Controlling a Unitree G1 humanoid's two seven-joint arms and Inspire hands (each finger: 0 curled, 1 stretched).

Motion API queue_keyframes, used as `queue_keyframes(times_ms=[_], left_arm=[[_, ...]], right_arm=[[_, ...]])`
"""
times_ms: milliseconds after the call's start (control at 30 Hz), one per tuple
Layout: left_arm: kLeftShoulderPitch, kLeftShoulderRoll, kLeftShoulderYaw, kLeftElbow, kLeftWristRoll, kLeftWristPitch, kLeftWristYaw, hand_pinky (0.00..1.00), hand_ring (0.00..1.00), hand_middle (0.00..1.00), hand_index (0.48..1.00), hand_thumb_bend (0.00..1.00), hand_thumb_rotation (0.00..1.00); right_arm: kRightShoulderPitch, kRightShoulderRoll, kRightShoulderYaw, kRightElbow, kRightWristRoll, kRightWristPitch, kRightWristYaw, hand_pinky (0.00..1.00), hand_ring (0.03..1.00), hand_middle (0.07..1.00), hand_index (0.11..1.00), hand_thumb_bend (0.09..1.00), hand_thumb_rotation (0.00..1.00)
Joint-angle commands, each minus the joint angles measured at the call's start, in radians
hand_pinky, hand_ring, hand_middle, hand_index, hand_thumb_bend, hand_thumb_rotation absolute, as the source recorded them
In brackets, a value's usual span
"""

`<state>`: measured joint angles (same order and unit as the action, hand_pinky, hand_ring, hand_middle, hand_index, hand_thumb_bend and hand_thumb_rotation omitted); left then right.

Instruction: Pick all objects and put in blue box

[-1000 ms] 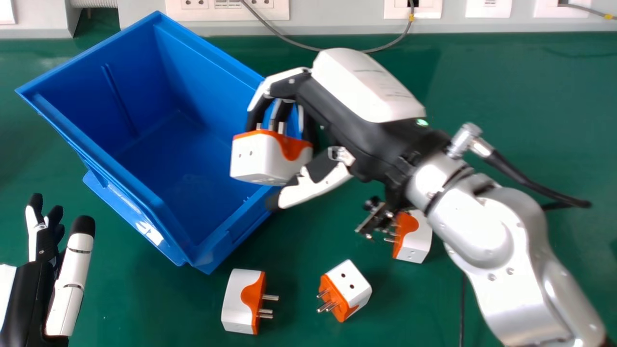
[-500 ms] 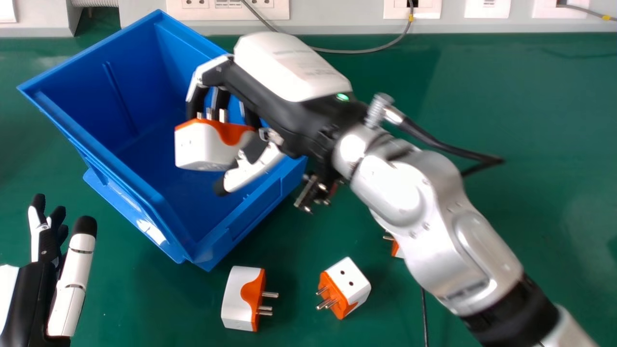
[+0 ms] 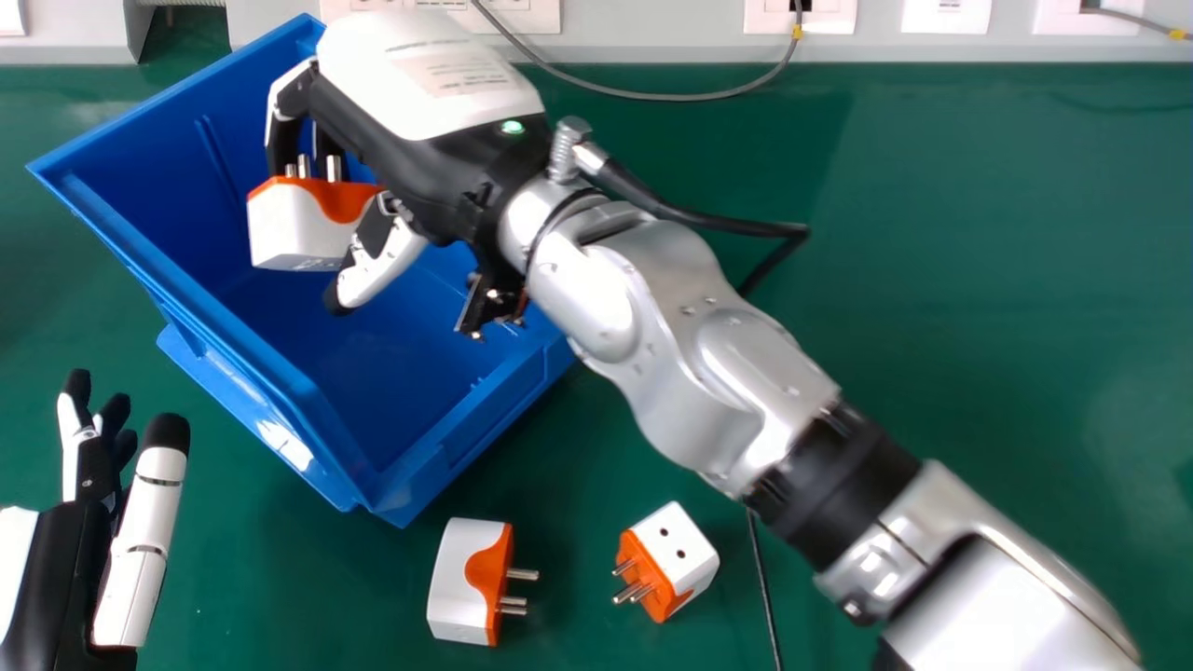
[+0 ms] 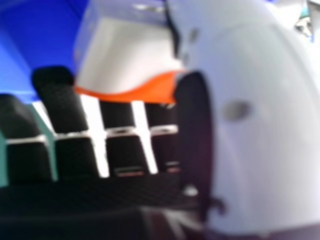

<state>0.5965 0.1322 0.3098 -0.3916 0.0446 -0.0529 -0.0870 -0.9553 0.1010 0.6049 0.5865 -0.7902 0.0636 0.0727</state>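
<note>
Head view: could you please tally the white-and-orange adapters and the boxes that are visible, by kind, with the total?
White-and-orange adapters: 3 (one in the right robot hand, two on the green table)
Blue box: 1
Total: 4
</note>
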Motion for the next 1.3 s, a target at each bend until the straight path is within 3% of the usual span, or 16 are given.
queue_keyframes(times_ms=[0,267,467,600,700,800,1100,1267], left_arm=[[0.009,0.002,0.003,-0.029,-0.001,-0.008,0.003,0.93,0.99,1.0,1.0,0.47,1.0],[0.015,-0.004,-0.001,-0.046,0.0,0.0,0.008,0.92,0.98,1.0,1.0,0.48,1.0],[0.019,-0.001,0.001,-0.058,-0.003,0.011,0.004,0.92,0.97,1.0,1.0,0.48,1.0],[0.02,-0.001,0.001,-0.058,-0.006,0.01,0.001,0.91,0.97,1.0,1.0,0.48,1.0],[0.03,-0.004,-0.002,-0.076,-0.004,0.017,0.002,0.91,0.97,1.0,1.0,0.47,1.0],[0.032,-0.004,-0.002,-0.078,-0.005,0.016,0.003,0.91,0.97,1.0,1.0,0.47,1.0],[0.037,-0.005,-0.009,-0.092,0.004,0.019,0.008,0.91,0.97,1.0,1.0,0.46,1.0],[0.03,-0.009,-0.012,-0.099,0.001,0.038,0.011,0.9,0.96,1.0,1.0,0.46,1.0]], right_arm=[[-0.086,0.034,0.012,0.086,-0.008,-0.041,-0.058,0.26,0.398,0.51,0.537,0.492,0.0],[-0.205,0.099,0.056,0.377,-0.016,-0.104,-0.149,0.29,0.411,0.508,0.531,0.494,0.0],[-0.249,0.132,0.088,0.497,-0.029,-0.11,-0.193,0.3,0.408,0.499,0.539,0.493,0.0],[-0.258,0.142,0.099,0.54,-0.031,-0.111,-0.207,0.31,0.413,0.499,0.536,0.494,0.0],[-0.252,0.146,0.108,0.558,-0.034,-0.107,-0.218,0.32,0.418,0.498,0.527,0.495,0.0],[-0.249,0.147,0.111,0.564,-0.033,-0.106,-0.223,0.32,0.421,0.5,0.518,0.496,0.0],[-0.225,0.148,0.108,0.553,-0.022,-0.102,-0.224,0.34,0.422,0.502,0.496,0.499,0.0],[-0.208,0.155,0.123,0.545,-0.031,-0.112,-0.237,0.35,0.423,0.501,0.491,0.5,0.0]])
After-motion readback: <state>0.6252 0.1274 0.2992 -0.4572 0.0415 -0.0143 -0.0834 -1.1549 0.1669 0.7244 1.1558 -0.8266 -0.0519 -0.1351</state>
